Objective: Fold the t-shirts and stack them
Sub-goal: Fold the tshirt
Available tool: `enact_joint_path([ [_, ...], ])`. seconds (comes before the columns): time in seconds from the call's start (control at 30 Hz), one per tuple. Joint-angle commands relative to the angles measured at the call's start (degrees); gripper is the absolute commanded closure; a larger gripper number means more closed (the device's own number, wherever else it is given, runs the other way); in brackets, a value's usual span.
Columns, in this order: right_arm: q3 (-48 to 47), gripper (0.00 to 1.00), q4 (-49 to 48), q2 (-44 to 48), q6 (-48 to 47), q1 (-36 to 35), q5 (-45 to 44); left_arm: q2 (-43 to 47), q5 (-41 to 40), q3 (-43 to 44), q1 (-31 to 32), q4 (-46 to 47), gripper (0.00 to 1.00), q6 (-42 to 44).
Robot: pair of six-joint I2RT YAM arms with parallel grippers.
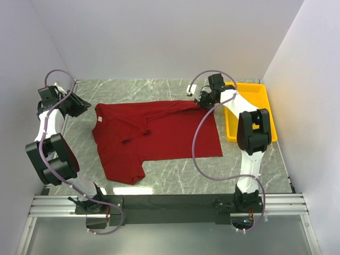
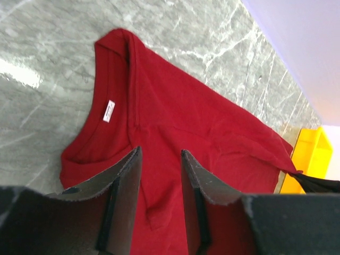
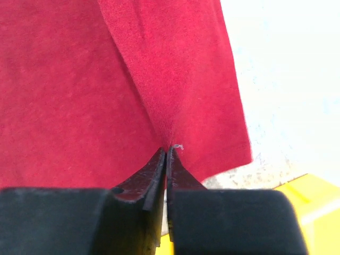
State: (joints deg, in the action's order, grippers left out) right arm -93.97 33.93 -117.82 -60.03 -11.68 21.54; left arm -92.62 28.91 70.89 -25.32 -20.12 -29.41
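Note:
The maroon t-shirt (image 1: 159,135) lies spread on the marble table, collar to the left, its white neck tag (image 2: 109,110) showing. One sleeve is folded in over the body. My right gripper (image 1: 202,101) is shut on the shirt's far right hem corner (image 3: 175,125) and lifts it slightly. My left gripper (image 1: 85,105) is open and empty, hovering just left of the collar (image 2: 101,90); the left wrist view shows cloth between and beyond its fingers (image 2: 130,175), none held.
A yellow plastic tray (image 1: 255,103) stands at the right, just behind my right arm; it also shows in the left wrist view (image 2: 311,154). White walls close in on the left, back and right.

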Motion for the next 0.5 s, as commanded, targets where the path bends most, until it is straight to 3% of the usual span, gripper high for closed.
enact_joint_path([
  [0.0, 3.5, 0.91, -1.4, 4.4, -1.0, 0.3, 0.1, 2.7, 2.6, -0.7, -0.3, -0.5, 0.59, 1.9],
  [0.1, 4.9, 0.74, 0.7, 4.3, -1.7, 0.3, -0.4, 2.8, 2.9, -0.9, -0.3, -1.2, 0.59, 2.7],
  [0.13, 5.5, 0.64, 0.8, 4.6, -1.5, 0.3, -0.5, 2.7, 3.4, -0.9, -0.3, -1.5, 0.59, 2.9],
  [0.33, 5.1, 0.6, 2.5, 7.2, 2.2, 3.0, 4.9, 3.4, 4.3, -2.5, -0.3, -3.3, 0.59, 5.1],
  [0.47, -4.5, 0.61, 0.3, 1.3, 16.8, 5.1, 1.0, 4.8, 4.5, -4.6, -0.3, -3.2, 0.59, 5.3],
])
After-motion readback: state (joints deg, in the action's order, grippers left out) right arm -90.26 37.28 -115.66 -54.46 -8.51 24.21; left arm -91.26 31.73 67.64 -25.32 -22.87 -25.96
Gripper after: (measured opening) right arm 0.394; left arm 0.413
